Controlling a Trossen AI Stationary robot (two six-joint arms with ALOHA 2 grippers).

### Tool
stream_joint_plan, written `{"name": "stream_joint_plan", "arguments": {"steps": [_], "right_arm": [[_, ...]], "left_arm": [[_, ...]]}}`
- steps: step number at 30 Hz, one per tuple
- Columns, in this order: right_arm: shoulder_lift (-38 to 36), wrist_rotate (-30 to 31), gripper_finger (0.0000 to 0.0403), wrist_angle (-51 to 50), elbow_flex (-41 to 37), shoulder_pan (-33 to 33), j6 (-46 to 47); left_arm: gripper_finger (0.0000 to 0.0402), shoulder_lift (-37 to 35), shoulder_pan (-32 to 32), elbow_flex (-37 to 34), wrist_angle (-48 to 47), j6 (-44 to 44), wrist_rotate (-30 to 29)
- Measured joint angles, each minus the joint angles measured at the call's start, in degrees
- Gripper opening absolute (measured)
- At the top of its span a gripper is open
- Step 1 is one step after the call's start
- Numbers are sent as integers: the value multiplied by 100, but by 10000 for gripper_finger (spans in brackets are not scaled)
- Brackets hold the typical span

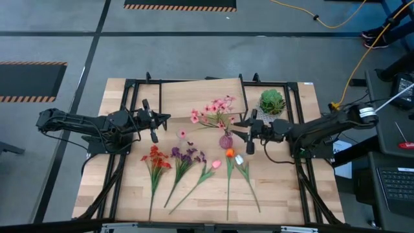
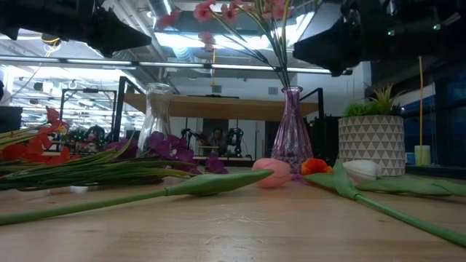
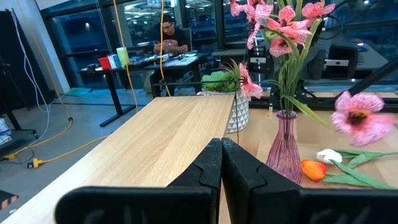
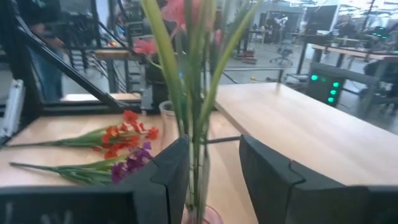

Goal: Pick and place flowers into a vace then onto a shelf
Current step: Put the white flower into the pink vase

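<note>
Right tool (image 4: 214,171) open, its fingers flanking the pink flowers' (image 1: 217,110) stems in the purple vase (image 2: 291,138). Left tool (image 3: 221,165) closed, empty. Remaining flowers lie on worktop (image 1: 278,188). No legible writing.

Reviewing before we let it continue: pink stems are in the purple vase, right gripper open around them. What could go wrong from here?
1. Right gripper is open with the pink flower stems between its fingers; pulling back sideways may snag them and tip the narrow purple vase.
2. The orange tulip lies at the vase's foot, so the next pick is crowded.
</note>
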Motion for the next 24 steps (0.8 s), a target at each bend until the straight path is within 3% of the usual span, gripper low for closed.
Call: {"name": "stream_joint_plan", "arguments": {"steps": [6,15,19,24], "right_arm": [[-629,90,143,-748,0,-2,-12],[-1392,90,143,-1604,0,-2,21],[-1649,87,143,-1869,0,-2,315],[-1708,87,117,-2404,73,83,299]], "left_arm": [[4,-2,2,0,0,34,82],[4,-4,0,-2,-52,153,848],[4,-7,0,-1,-124,56,929],[4,-7,0,-2,-440,-290,1382]]}}
